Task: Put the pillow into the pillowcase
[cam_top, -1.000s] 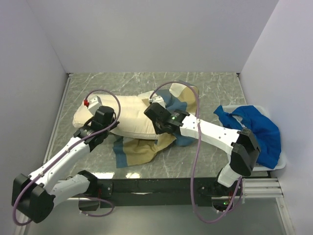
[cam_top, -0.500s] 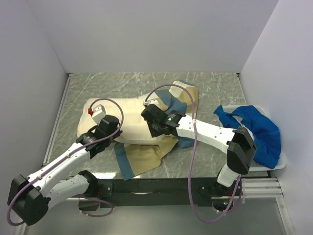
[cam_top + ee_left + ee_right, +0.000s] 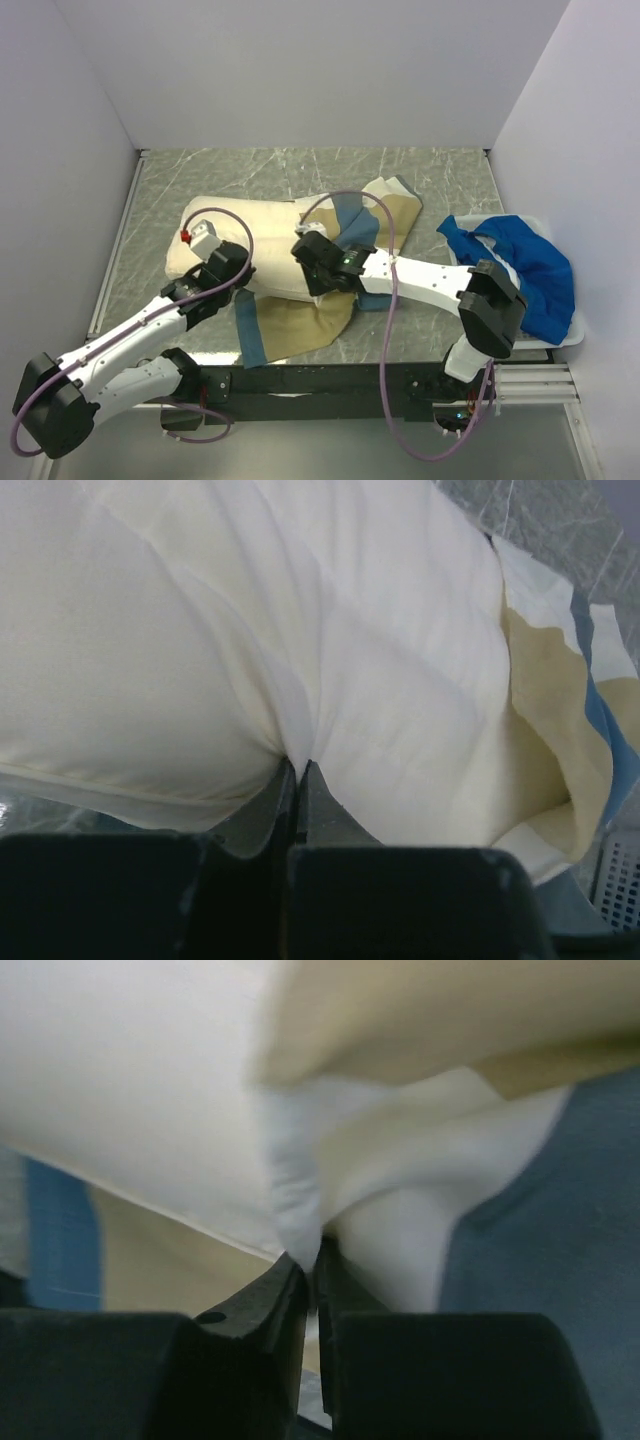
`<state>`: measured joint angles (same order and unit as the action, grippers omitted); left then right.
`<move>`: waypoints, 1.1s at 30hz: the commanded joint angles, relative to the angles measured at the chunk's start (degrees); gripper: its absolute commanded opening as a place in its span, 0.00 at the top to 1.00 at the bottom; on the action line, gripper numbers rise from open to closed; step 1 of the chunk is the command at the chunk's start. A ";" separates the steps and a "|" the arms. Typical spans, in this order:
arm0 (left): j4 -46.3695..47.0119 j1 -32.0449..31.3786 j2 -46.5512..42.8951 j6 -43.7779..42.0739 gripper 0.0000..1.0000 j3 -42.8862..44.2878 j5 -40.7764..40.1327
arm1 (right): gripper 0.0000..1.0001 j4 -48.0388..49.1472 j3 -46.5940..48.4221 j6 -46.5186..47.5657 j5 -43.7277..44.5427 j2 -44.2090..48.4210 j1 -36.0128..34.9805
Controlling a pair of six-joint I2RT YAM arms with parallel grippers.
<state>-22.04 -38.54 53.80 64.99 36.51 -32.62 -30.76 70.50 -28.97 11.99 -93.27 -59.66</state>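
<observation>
A plain cream quilted pillow (image 3: pixel 255 230) lies centre-left in the overhead frame. Its right end seems to sit just inside a limp tan, slate-blue and white block-patterned pillowcase (image 3: pixel 300 322) on a grey marbled worktop (image 3: pixel 445 175). The left tool (image 3: pixel 298 766) is clenched on a fold of the pillow's near edge. The right tool (image 3: pixel 312 1256) is clenched on pale fabric, seemingly the pillowcase's white edge. Insertion looks barely begun. Next, the pillowcase needs drawing leftward over the pillow.
</observation>
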 commanded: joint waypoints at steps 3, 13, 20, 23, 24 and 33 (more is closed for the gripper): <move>9.74 -1.36 1.48 5.93 0.99 -6.01 3.54 | 0.56 8.08 -11.60 -4.77 0.03 5.81 0.69; 6.67 -1.53 -4.31 6.29 0.99 -8.92 1.51 | 0.30 8.25 -33.73 -14.61 6.30 23.83 -2.39; 5.78 -1.45 -6.07 5.58 0.99 -8.04 1.60 | 0.29 19.04 -41.32 -17.96 1.56 24.02 -2.39; 5.35 -1.53 -5.81 5.58 0.99 -7.86 1.42 | 0.29 19.87 -39.74 -18.58 0.93 21.39 -2.48; 5.26 -1.53 -5.81 5.41 0.99 -7.86 1.42 | 0.28 20.39 -39.74 -18.49 0.32 20.68 -2.65; 8.68 -1.80 -4.15 5.06 0.99 -7.42 2.30 | 0.71 25.23 -34.83 -16.38 -4.25 9.61 -3.79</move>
<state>-17.50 -39.83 49.30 70.61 27.20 -30.26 -7.16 32.88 -45.32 10.96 -78.41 -62.02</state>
